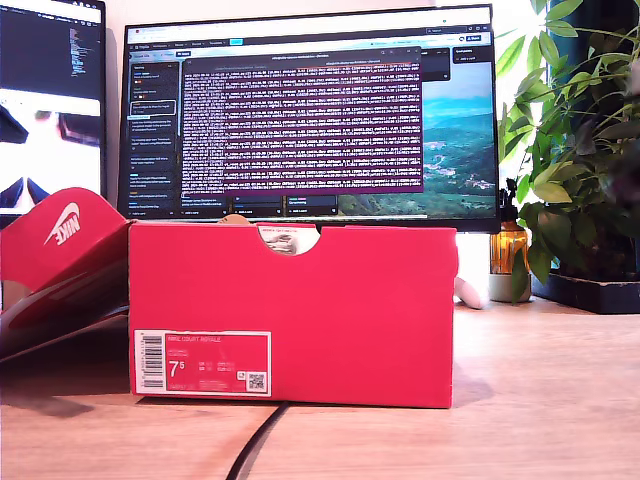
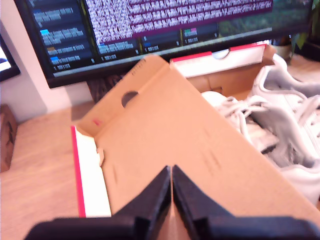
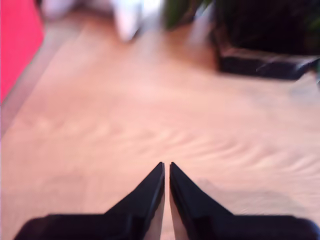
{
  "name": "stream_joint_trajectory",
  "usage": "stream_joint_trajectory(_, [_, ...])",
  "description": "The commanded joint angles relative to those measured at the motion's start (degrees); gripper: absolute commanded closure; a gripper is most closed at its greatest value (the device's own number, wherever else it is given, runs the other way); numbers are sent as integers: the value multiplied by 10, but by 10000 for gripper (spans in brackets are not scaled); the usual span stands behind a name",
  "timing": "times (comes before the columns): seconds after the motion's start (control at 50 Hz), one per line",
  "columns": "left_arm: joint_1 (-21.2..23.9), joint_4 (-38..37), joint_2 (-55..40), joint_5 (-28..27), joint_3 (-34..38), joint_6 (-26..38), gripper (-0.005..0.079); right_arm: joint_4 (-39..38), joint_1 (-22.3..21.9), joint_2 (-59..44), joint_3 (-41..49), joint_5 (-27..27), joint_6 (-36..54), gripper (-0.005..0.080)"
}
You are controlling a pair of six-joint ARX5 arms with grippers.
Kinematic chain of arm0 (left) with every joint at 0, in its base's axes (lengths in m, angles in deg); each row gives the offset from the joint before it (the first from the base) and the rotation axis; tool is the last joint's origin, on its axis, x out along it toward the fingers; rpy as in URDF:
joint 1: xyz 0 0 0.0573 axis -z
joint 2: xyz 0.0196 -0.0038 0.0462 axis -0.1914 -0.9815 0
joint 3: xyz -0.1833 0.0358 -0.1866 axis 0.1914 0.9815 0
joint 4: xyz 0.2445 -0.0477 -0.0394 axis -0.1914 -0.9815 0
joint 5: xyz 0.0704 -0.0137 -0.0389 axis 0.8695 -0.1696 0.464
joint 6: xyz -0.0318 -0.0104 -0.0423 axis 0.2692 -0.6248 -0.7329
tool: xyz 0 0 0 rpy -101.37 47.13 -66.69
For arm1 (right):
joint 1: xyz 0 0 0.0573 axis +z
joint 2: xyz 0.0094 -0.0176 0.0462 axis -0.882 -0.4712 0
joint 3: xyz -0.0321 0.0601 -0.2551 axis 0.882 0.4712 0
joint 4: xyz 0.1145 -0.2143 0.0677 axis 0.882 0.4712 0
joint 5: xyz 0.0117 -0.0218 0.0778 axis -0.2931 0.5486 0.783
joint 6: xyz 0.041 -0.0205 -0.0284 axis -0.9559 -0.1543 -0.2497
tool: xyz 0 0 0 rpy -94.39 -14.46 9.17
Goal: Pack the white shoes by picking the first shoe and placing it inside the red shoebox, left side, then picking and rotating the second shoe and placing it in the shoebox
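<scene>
Both white shoes (image 2: 280, 115) lie inside the red shoebox (image 1: 330, 310).

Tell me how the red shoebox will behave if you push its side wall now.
The red shoebox is thin cardboard and open-topped, so its wall probably flexes. With the white shoes inside, it likely slides rather than tips on the smooth table.

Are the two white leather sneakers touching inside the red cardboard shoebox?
Touching. The first wrist view shows both white leather sneakers pressed together inside the red cardboard shoebox.
</scene>
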Motion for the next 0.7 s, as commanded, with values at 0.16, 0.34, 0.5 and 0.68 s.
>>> stream_joint_trajectory(0.16, [1, 12, 49, 12, 48, -6, 760, -52, -33, 76, 51, 62, -29, 765])
stream_joint_trajectory(0.34, [1, 40, 98, 24, 110, -30, 760, -51, -17, 110, 67, 56, -28, 765])
stream_joint_trajectory(0.5, [1, 35, 141, 25, 153, -37, 760, -74, 12, 132, 107, 12, -54, 765])
stream_joint_trajectory(0.68, [1, 14, 195, 27, 184, -47, 760, -107, 42, 176, 186, -39, -68, 765])
